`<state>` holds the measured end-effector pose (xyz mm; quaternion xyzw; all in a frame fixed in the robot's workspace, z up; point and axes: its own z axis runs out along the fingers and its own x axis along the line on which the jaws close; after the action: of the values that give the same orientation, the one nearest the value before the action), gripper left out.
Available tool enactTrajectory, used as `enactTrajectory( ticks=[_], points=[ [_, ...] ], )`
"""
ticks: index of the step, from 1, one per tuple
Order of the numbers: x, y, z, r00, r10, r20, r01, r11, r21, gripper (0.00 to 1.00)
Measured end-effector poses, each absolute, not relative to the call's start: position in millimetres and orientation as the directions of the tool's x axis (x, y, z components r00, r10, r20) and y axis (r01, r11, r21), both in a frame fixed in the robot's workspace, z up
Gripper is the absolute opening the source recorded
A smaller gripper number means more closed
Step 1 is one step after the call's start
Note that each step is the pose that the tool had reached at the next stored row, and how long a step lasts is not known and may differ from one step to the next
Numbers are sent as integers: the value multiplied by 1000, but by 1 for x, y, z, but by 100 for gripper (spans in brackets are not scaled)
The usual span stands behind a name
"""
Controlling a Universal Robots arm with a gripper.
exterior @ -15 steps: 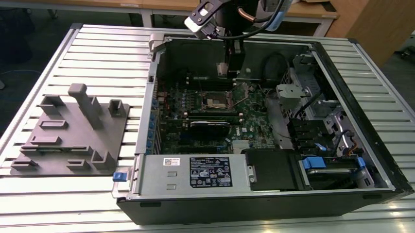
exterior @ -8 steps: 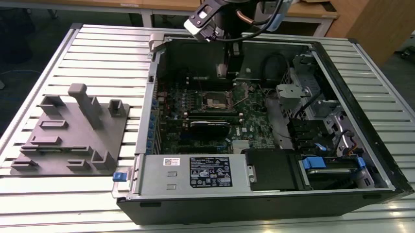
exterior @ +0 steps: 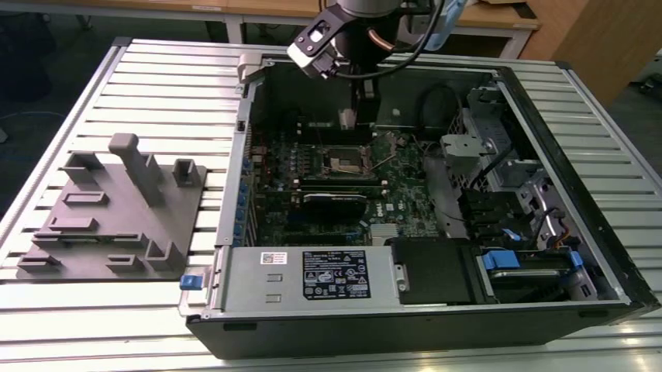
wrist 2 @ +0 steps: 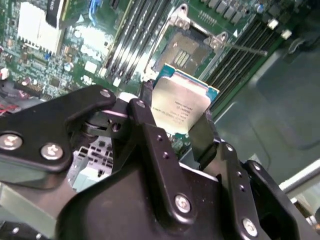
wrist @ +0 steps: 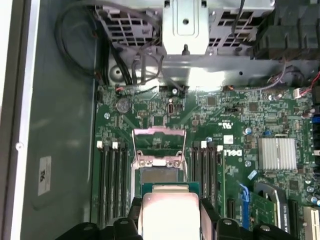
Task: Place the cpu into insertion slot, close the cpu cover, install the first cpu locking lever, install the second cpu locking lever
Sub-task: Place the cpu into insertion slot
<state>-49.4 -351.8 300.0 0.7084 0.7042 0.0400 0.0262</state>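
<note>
Slatted metal table (exterior: 155, 70); wooden desks (exterior: 497, 15) behind; dark floor (exterior: 114, 22); wooden panel (exterior: 590, 39) at exterior view's right

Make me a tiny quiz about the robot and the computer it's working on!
1. True or false: the gripper holds the cpu.
2. The insertion slot is: A) full, B) empty, C) under a shut cover.
3. What colour is the motherboard?
Key: 1 true; 2 B; 3 green.
</note>
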Motion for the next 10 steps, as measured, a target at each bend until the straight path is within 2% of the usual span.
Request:
enactTrajectory(
  ticks=[10],
  points=[
    [-52,-350,282,-10,1000,20,995,9,95,54]
  ],
)
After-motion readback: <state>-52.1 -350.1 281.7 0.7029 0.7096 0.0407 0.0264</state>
